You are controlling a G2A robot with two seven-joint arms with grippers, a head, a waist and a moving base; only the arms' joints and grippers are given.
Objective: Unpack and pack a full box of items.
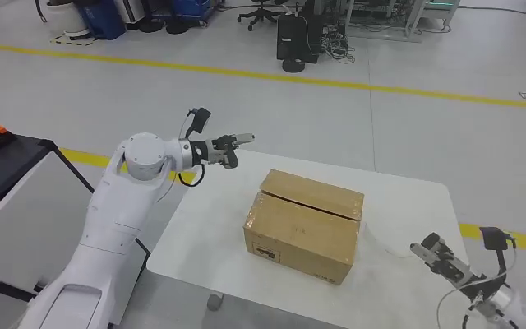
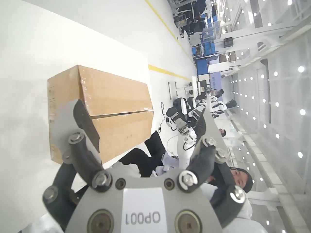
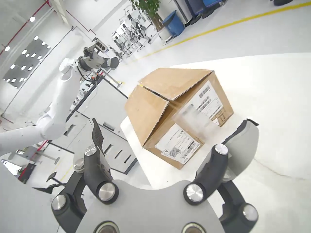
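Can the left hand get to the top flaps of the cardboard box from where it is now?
Probably yes. The left hand is open and hangs near the far edge of the table, apart from the cardboard box. Nothing stands between them, and the box's closed top flaps lie uncovered.

Box (image 1: 302, 226) contents hidden under closed flaps (image 1: 316, 195), side label (image 3: 194, 112) smeared, perhaps tape glare, unreadable

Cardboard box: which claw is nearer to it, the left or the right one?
Left, it seems. The left claw hangs open near a far corner of the cardboard box; the right claw is open too, farther off past the opposite side.
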